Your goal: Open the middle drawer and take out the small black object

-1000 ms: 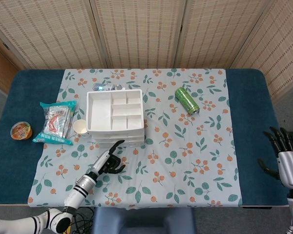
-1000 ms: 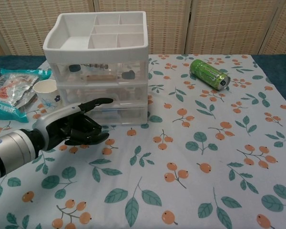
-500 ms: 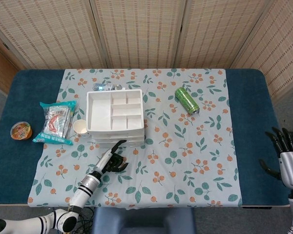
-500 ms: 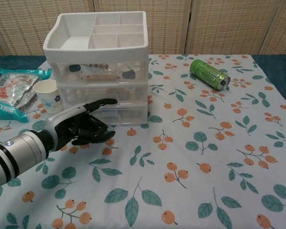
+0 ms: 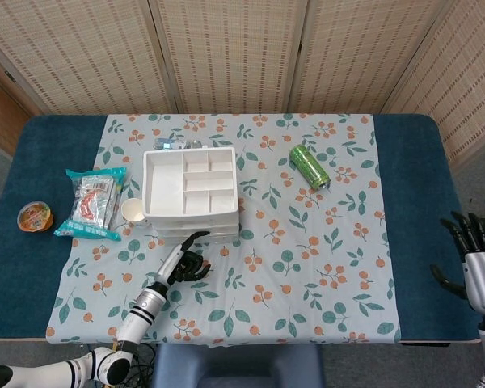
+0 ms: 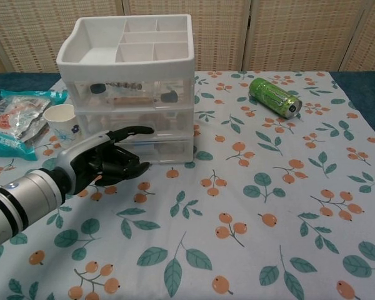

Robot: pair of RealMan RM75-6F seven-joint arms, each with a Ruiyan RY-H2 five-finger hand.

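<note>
- Left hand (image 6: 103, 164): fingers (image 6: 130, 132) partly curled, empty, extended toward drawer unit (image 6: 131, 94) front for a pull on the middle drawer (image 6: 137, 123).
- Right hand (image 5: 477, 263): fingers spread, parked off the bench (image 5: 404, 202) edge.

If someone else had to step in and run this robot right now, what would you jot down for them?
Left hand: holds nothing, fingers partly curled, one stretched toward the front of the white plastic three-drawer organiser, just short of its lower drawers.
Right hand: open, idle beyond the table's right edge.
All drawers look closed. Small dark items show through the clear top drawer; the middle drawer's contents are hard to make out.
Done: approach only.
Left: pull the middle drawer open, find and lift out the small black object.
</note>
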